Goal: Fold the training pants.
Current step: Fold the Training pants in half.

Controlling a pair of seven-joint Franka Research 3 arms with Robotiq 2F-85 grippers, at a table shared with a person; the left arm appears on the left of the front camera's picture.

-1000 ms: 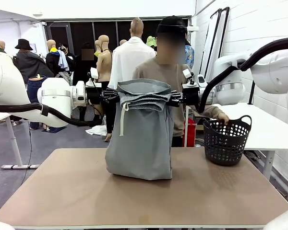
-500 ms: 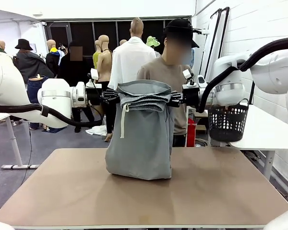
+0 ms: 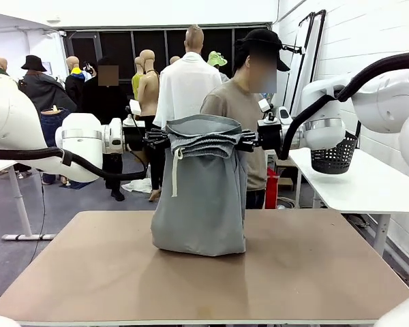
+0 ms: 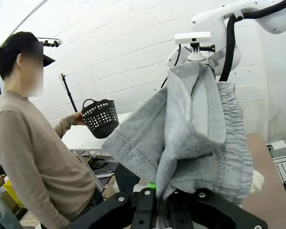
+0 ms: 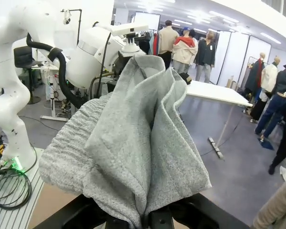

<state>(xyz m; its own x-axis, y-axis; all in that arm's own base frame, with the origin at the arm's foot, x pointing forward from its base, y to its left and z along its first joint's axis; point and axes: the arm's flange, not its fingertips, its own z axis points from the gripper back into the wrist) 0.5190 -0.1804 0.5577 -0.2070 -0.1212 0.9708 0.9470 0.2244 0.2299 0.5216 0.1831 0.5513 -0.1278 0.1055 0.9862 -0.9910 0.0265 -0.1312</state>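
Note:
The light-grey training pants (image 3: 201, 197) hang above the brown table (image 3: 109, 272), held up by the waistband with their lower end resting on the tabletop. A white drawstring (image 3: 173, 170) dangles on the left side. My left gripper (image 3: 160, 138) is shut on the waistband's left end. My right gripper (image 3: 243, 139) is shut on its right end. In the left wrist view the bunched grey fabric (image 4: 190, 138) rises from between the fingers. The right wrist view shows the same folds of cloth (image 5: 133, 143) pinched at the bottom edge.
A person (image 3: 242, 116) stands behind the table, carrying a black perforated basket (image 3: 334, 155) over a white side table (image 3: 368, 184) at the right. The basket (image 4: 101, 117) also appears in the person's hand in the left wrist view.
The person has lifted the black basket off my table and carried it to the right. The pants and both grippers have stayed where they were.

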